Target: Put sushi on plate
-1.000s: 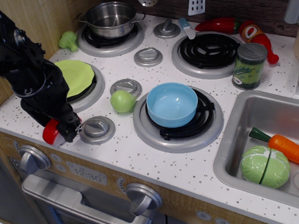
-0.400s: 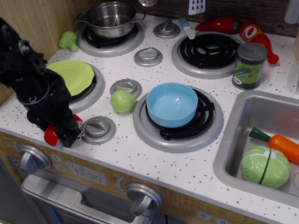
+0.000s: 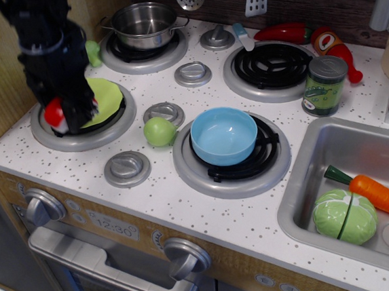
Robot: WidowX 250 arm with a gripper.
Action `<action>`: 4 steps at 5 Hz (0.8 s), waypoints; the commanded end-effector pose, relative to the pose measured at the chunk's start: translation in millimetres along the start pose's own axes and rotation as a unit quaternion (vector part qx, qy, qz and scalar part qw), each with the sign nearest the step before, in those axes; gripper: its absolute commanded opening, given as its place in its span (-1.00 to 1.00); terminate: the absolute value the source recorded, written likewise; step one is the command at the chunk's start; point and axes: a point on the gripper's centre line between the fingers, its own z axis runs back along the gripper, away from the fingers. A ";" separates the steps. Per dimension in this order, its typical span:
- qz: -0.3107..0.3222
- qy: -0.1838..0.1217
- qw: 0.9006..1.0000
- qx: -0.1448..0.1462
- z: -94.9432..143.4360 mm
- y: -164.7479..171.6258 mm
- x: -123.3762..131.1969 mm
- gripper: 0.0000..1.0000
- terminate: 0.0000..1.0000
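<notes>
A toy play kitchen is shown. A white speckled countertop (image 3: 185,194) is set with four moulded burners, and a steel pot (image 3: 144,24) is seated on the back left one. Grey knobs (image 3: 126,168) are dotted between the rings. A metal sink (image 3: 333,167) is sunk in at the right, where a plastic carrot (image 3: 376,194) and cabbage (image 3: 344,217) are lying. An oven door handle (image 3: 102,262) and dials are seen below, and utensils are hung on the dark back wall.

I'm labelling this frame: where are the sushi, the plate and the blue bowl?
sushi (image 3: 53,113), the only camera view, on its red top.
plate (image 3: 108,95), same view, on its bare right part.
blue bowl (image 3: 224,137), same view, on its inside.
</notes>
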 end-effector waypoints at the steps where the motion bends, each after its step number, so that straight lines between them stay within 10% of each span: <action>1: -0.027 -0.040 0.999 0.022 2.4 28.1 24.6 -1.00 -1.00; 3: -0.082 -0.157 0.981 0.076 -24.3 38.8 30.5 -1.00 -1.00; 4: -0.082 -0.157 0.981 0.076 -24.3 38.8 30.5 1.00 -1.00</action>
